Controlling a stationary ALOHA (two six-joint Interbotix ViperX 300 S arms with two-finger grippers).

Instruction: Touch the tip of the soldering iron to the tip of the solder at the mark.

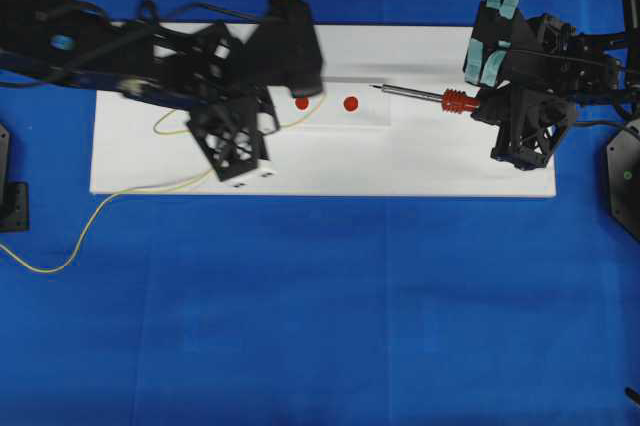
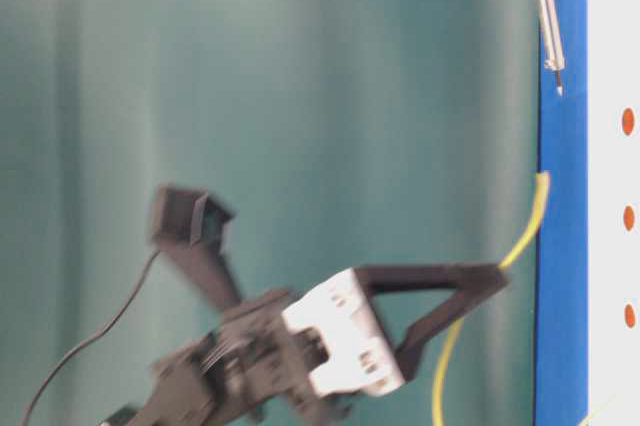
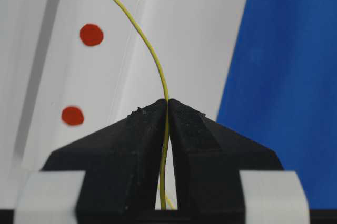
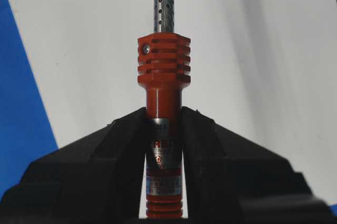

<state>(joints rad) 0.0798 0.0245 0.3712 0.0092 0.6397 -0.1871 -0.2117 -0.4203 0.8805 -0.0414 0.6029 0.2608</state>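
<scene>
Soldering iron (image 1: pixel 415 94) and solder both in hand, tips not yet together

- tabletop (image 1: pixel 320 326): blue, with a white board (image 1: pixel 420 161) lying across it; both arms work over the board
- left gripper (image 3: pixel 167 109): jaws closed on the solder (image 3: pixel 152 56), thin yellow wire pinched right at the jaw tips. Free end arcs up and forward, unsupported; the rest trails off the board near its left end onto the blue
- right gripper (image 4: pixel 164 124): jaws clamped on the iron's red handle, shaft pointing left toward the middle of the board
- red marks (image 1: pixel 350 103): two dots in overhead view. Iron tip sits just right of the right-hand dot, well apart from the solder end, which overhead shows between the two dots

Risks, my read:
- wire is floppy past the jaws, so any quick left-arm move makes the end swing and the tips meet off the mark or miss
- curved free end means wire tip isn't where the jaws point; aiming by jaws alone lands it beside the dot
- iron pushed in too hard bends the wire away instead of touching it
- can't tell which dot is the target
</scene>
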